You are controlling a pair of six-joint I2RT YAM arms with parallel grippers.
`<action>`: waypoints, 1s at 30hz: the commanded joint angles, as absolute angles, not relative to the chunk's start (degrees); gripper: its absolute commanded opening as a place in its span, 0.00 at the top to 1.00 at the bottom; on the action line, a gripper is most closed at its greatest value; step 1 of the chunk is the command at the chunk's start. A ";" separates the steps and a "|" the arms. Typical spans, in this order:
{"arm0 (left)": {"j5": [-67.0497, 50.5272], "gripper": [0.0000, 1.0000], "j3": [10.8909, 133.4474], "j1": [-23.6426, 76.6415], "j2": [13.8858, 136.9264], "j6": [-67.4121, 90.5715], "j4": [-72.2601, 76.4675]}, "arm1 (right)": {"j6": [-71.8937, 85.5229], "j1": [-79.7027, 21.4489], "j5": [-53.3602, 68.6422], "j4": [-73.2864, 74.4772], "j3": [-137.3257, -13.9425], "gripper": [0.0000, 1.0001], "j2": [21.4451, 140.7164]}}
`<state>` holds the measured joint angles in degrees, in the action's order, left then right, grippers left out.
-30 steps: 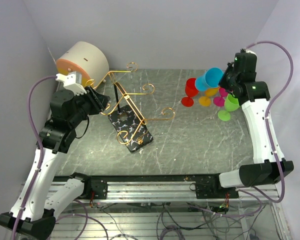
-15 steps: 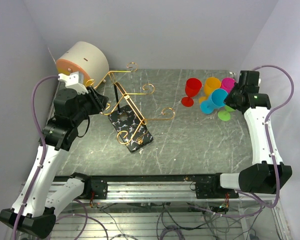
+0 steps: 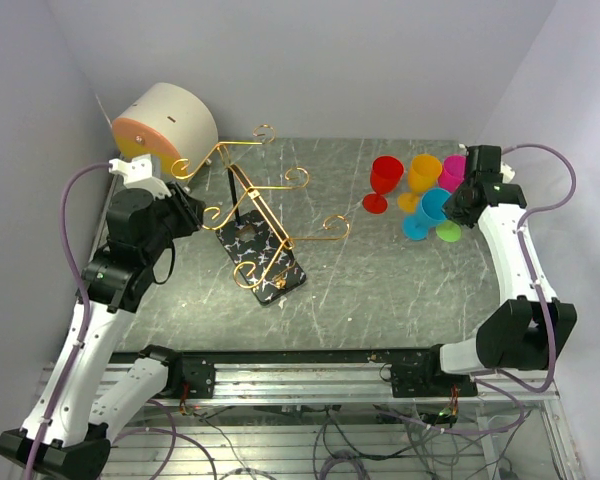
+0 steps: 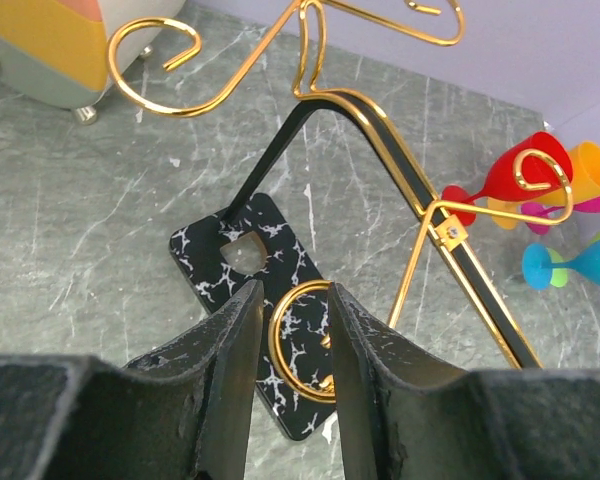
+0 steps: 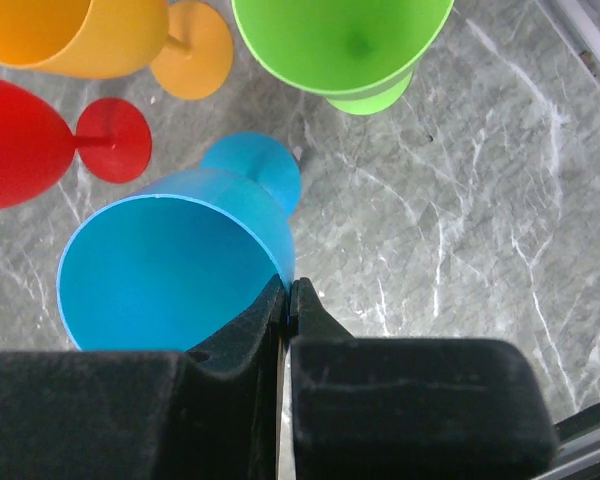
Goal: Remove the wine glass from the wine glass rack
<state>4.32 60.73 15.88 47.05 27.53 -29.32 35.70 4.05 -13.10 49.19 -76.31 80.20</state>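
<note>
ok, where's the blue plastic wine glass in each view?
Top external: the blue plastic wine glass is right of centre, in the upper half of the frame.
Left wrist: right edge, mid-height, cut off by the frame.
Right wrist: centre-left, open bowl facing the camera.
Shared landmark: red plastic wine glass.

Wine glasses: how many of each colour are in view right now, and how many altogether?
Red wine glass: 1
Orange wine glass: 1
Pink wine glass: 1
Blue wine glass: 1
Green wine glass: 1
Total: 5
</note>
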 commanded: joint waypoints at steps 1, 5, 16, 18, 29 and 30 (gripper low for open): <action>7.91 0.57 58.81 15.53 45.03 26.84 -29.23 | 38.29 4.39 -16.78 45.86 -76.64 1.00 82.05; 8.93 0.57 57.36 15.55 43.38 27.12 -28.50 | 38.22 4.35 -17.40 45.39 -77.08 1.00 84.71; 10.67 0.57 55.89 15.56 42.70 27.21 -28.77 | 37.61 4.35 -17.95 44.34 -79.49 0.97 87.20; 10.82 0.57 55.88 15.53 42.90 27.14 -28.92 | 37.17 4.39 -17.51 44.29 -80.33 0.91 87.54; 12.87 0.57 55.61 15.56 42.19 26.46 -28.80 | 36.40 4.39 -13.43 40.62 -81.19 0.69 84.35; 13.26 0.57 55.36 15.56 42.18 26.34 -28.63 | 35.82 4.39 -11.39 39.10 -80.70 0.67 83.05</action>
<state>10.61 56.16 15.88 42.92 27.38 -29.82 36.71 4.08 -15.22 43.59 -79.96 87.07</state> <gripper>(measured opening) 0.429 0.305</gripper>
